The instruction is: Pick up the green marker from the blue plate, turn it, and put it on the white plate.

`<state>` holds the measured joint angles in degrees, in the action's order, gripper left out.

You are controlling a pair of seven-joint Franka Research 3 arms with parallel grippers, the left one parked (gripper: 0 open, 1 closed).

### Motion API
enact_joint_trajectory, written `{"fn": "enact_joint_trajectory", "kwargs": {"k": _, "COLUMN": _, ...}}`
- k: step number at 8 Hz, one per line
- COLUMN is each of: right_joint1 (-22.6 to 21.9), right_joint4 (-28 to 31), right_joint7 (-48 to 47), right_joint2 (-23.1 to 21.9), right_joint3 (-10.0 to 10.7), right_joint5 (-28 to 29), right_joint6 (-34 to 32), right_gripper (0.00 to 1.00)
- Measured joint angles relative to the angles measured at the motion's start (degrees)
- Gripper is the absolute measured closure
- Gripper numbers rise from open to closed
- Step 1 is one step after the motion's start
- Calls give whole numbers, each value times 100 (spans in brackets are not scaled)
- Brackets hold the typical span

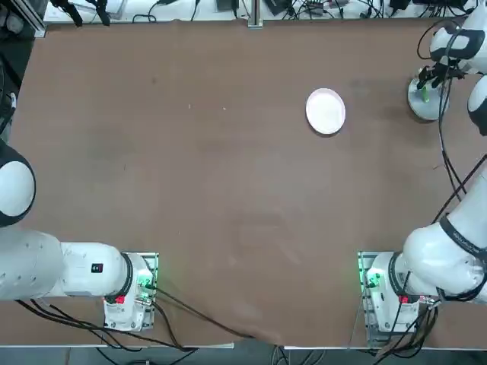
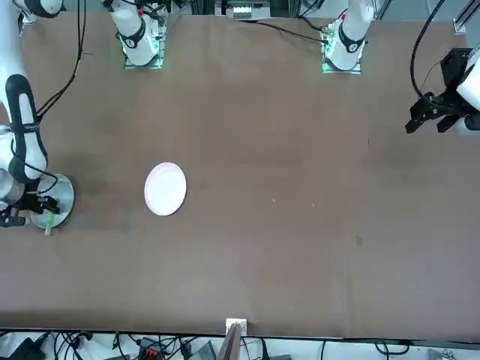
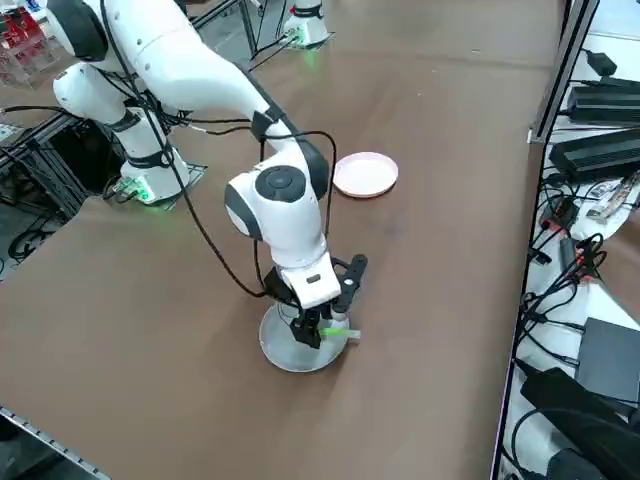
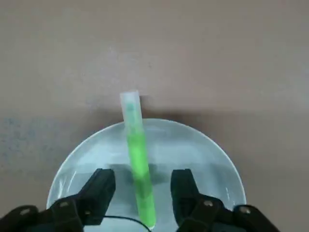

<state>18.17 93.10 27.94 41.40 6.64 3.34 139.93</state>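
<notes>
From overhead, the right gripper (image 1: 428, 84) sits low over the blue plate (image 1: 421, 103) at the far right of the table (image 1: 228, 190), close to the table's right edge. The green marker (image 1: 425, 94) shows as a small bright sliver right under the fingers. The white plate (image 1: 326, 111) lies well apart from the gripper, toward the middle of the table, with bare brown surface all the way between the two plates.

From the front, the gripper (image 2: 41, 210) is at the edge of the picture, down on the blue plate (image 2: 64, 196). The marker (image 2: 49, 223) pokes out past the plate's rim on the side nearer this camera. The white plate (image 2: 166, 189) lies off to the gripper's side, with a clear strip of table between them.

From the right side, the gripper (image 3: 320, 330) points straight down onto the blue plate (image 3: 280, 350). The marker (image 3: 336, 333) lies level, one end reaching out over the rim. The white plate (image 3: 365, 174) is beyond the arm, farther along the table — open surface lies around it.

From the wrist, the two fingers (image 4: 99, 191) are spread, one on each side of the marker (image 4: 137, 154), and neither visibly touches it. The marker lies between them on the blue plate (image 4: 203, 150) — its far end crosses the rim and hangs over the bare table.
</notes>
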Motion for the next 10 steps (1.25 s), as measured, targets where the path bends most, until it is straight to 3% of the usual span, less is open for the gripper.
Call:
{"fn": "enact_joint_trajectory", "kwargs": {"k": 1, "right_joint1": 1, "right_joint4": -1, "right_joint7": 17, "right_joint2": 33, "right_joint3": -2, "right_joint5": 0, "right_joint6": 49, "right_gripper": 35}}
{"fn": "enact_joint_trajectory", "kwargs": {"k": 4, "right_joint1": 1, "right_joint4": -14, "right_joint7": 33, "right_joint2": 132, "right_joint3": -23, "right_joint5": -2, "right_joint6": 248, "right_gripper": 69}}
{"fn": "enact_joint_trajectory", "kwargs": {"k": 5, "right_joint1": 1, "right_joint4": -40, "right_joint7": 50, "right_joint2": 133, "right_joint3": -28, "right_joint5": -2, "right_joint6": 255, "right_gripper": 73}}
{"fn": "enact_joint_trajectory", "kwargs": {"k": 6, "right_joint1": -2, "right_joint4": -83, "right_joint7": 50, "right_joint2": 122, "right_joint3": -35, "right_joint5": -2, "right_joint6": 247, "right_gripper": 83}}
{"fn": "enact_joint_trajectory", "kwargs": {"k": 8, "right_joint1": -24, "right_joint4": -253, "right_joint7": 38, "right_joint2": -127, "right_joint3": -68, "right_joint5": 13, "right_joint6": -316, "right_gripper": 84}}
{"fn": "enact_joint_trajectory", "kwargs": {"k": 10, "right_joint1": -103, "right_joint4": -335, "right_joint7": -604, "right_joint2": -848, "right_joint3": -278, "right_joint5": 65, "right_joint6": -1541, "right_gripper": 84}}
